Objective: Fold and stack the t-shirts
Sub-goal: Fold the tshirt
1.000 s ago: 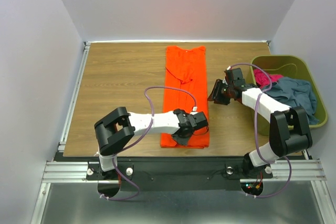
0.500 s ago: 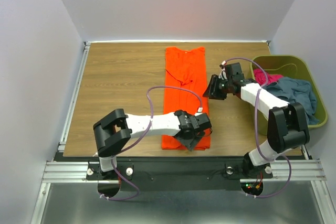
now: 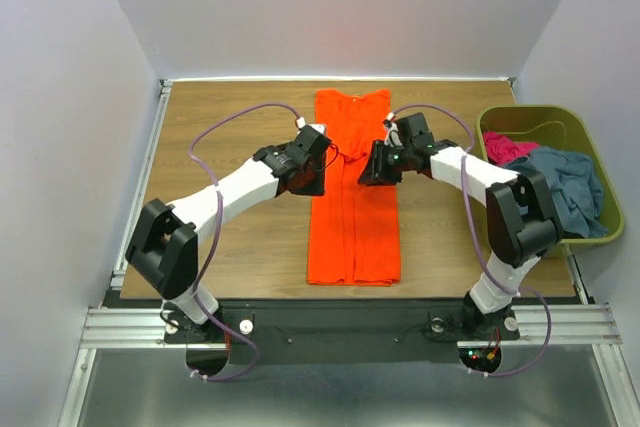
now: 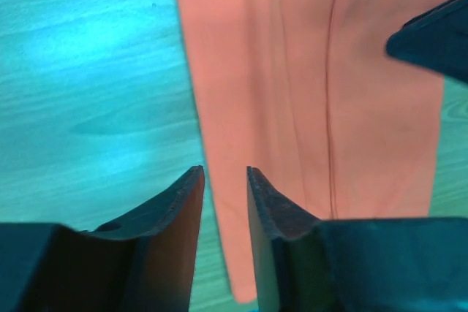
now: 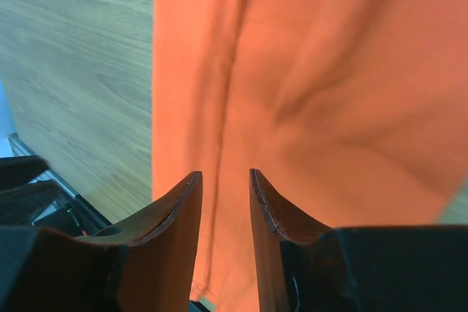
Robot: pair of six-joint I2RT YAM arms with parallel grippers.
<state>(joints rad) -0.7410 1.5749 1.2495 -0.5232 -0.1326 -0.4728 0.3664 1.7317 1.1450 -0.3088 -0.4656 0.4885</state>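
The bright orange t-shirt lies flat on the table as a long narrow strip, collar end at the far side. My left gripper hovers at the strip's left edge near its middle, jaws narrowly open and empty. In the left wrist view the cloth edge runs through the gap of the gripper. My right gripper is over the strip's right edge, opposite the left one. It is narrowly open and empty above the orange cloth. The magenta-pink shirt and the blue-grey shirt lie crumpled in the tub.
The olive-green tub stands at the table's right edge. Bare wooden tabletop spreads left of the orange shirt. The right gripper's dark tip shows in the left wrist view. A metal rail runs along the near edge.
My left gripper swung from the shirt's near end up to the middle of its left edge. My right gripper moved left onto the shirt's right edge. The wrinkle mid-shirt is still there.
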